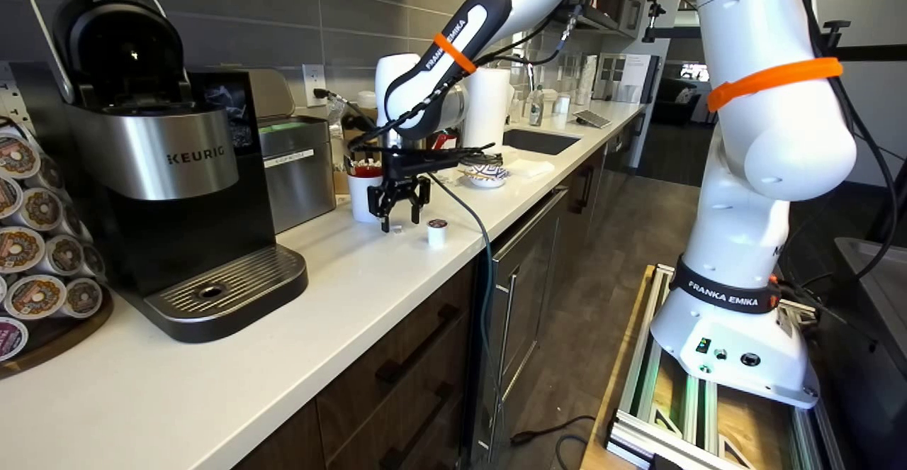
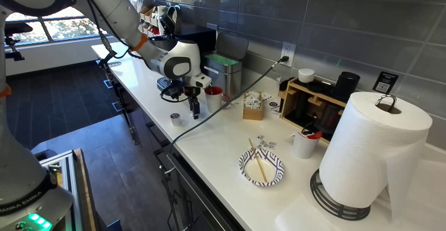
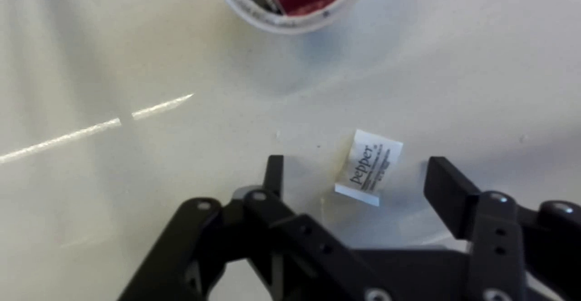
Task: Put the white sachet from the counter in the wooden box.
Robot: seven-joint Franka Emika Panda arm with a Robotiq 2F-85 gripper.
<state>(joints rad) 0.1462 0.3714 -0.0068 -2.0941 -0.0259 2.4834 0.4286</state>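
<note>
The white sachet (image 3: 370,167), printed "pepper", lies on the white counter (image 3: 159,178) in the wrist view. It also shows small in an exterior view (image 1: 397,229). My gripper (image 3: 356,171) is open, with the sachet between its two fingertips and apart from both. In both exterior views the gripper (image 1: 401,223) (image 2: 195,115) points down, low over the counter. The wooden box (image 2: 252,114) stands on the counter near the wall, with several white sachets inside. Whether the box shows in the view with the coffee machine, I cannot tell.
A coffee pod (image 1: 436,234) stands beside the gripper. A white cup with red inside (image 2: 213,100) stands just behind it. A cable (image 2: 223,107) crosses between gripper and box. A patterned bowl (image 2: 263,170), loose sachets (image 2: 267,143) and a coffee machine (image 1: 191,147) are also there.
</note>
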